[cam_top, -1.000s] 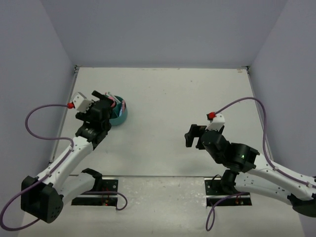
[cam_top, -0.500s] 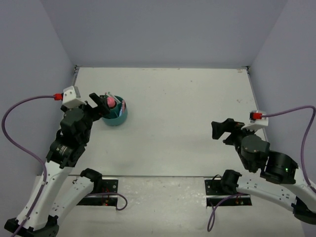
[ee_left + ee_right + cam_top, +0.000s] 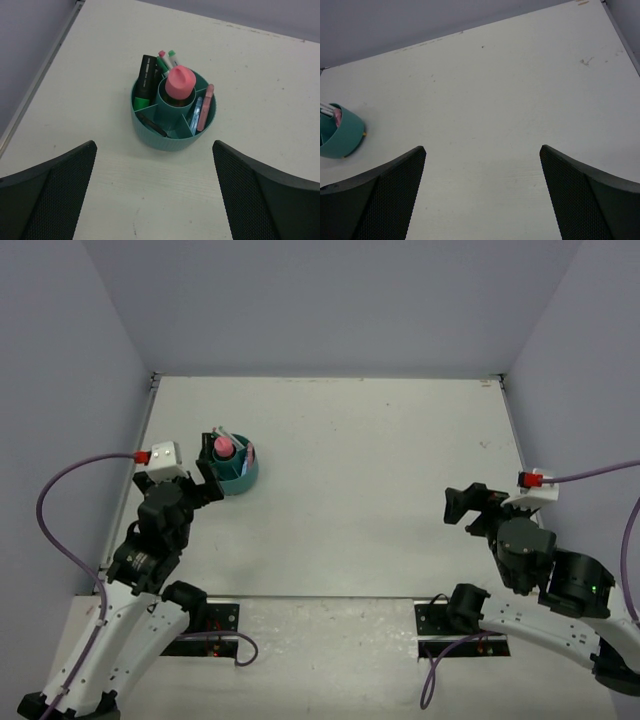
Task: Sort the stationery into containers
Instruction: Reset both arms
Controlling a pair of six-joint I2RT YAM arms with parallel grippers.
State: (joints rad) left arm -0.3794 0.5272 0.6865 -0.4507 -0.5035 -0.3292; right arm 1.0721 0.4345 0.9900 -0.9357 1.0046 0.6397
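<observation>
— White table (image 3: pixel 380 440), grey walls round it. Where's the kit?
— Teal organiser (image 3: pixel 172 142) sits far-left on the table, upright. Pink tube (image 3: pixel 180 82) stands in its centre cup. Green highlighter (image 3: pixel 146 80) and white pens (image 3: pixel 167 57) lean in the compartments on the side away from the left arm, long axes near vertical. Seen from the left wrist, blue clip (image 3: pixel 197 112) and pink clip (image 3: pixel 206 107) are in the right-hand slots. Thin black item (image 3: pixel 150 125) is in the near slot, can't tell what.
— Anything loose outside it?
— None that I can spot in any view. I'd call the sort done or close to it.
— Arms?
— Left gripper (image 3: pixel 207 483) is just beside the organiser, on its near-left side, not touching. Jaws wide apart, nothing held. From its wrist camera the organiser lies dead ahead, centred between the fingers (image 3: pixel 55 195).
— Right?
— Right gripper (image 3: pixel 462 505) is well apart, over on the right side of the table. Also spread wide, empty. Its camera only catches the organiser at the far-left edge.
— If something needs reseating?
— Left arm's job: nearer and lined up. Come from above, along the upright axis. A side approach would likely hit the rim.
</observation>
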